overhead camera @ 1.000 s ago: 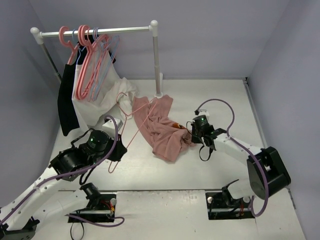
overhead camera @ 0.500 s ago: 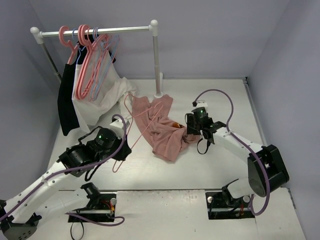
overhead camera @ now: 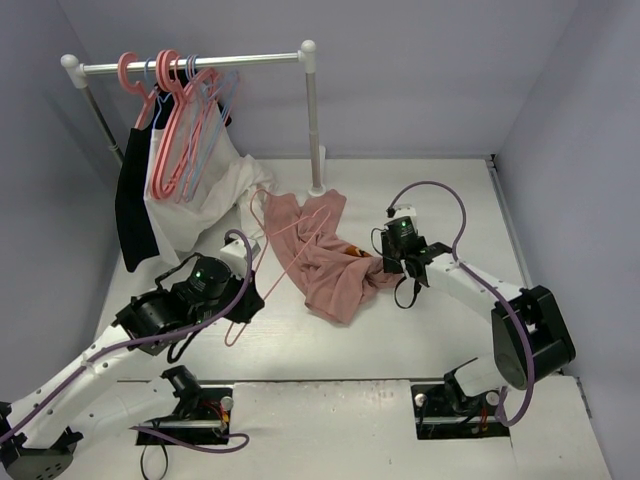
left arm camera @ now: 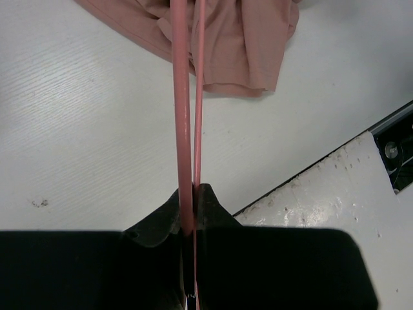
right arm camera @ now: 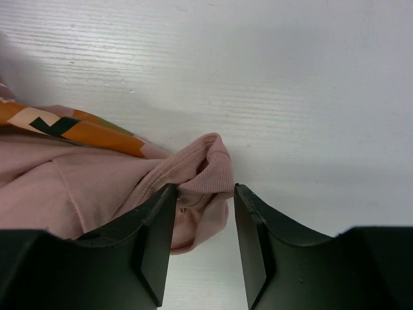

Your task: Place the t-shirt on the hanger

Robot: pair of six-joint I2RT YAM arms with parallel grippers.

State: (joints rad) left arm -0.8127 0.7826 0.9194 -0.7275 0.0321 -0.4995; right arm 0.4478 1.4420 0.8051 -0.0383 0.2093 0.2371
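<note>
We find the task at an early stage. The left hand (left arm camera: pixel 190 208) is clamped shut on the hanger (left arm camera: pixel 183 97), pinching two of its thin pale-pink rods together at the fingertips; the hanger runs forward from that hand, and its far end lies across the t-shirt (overhead camera: pixel 330 262). The shirt sits crumpled in a heap on the counter (overhead camera: pixel 420 340), between the two hands; we cannot tell whether any part of the hanger has gone inside the cloth, and no shoulder looks dressed over it.

The right hand (right arm camera: pixel 204 194) has its fingers a narrow way apart, one on either side of a ribbed fold at the shirt's near edge, not closed on it; an orange print shows on the cloth to the left of those fingers.

We judge that nearly all the work is left: gripping the shirt, opening it, and feeding the hanger through the neck.

The counter is white with a faint wood grain and a few dark specks; plain lilac-grey walls (overhead camera: pixel 420 70) enclose it on three sides. Beyond the left hand, at the far left, stands a white rail (overhead camera: pixel 190 64) carrying coral hangers (overhead camera: pixel 172 135), pale blue hangers (overhead camera: pixel 222 95), a white garment (overhead camera: pixel 205 205) and a black garment (overhead camera: pixel 133 215).
</note>
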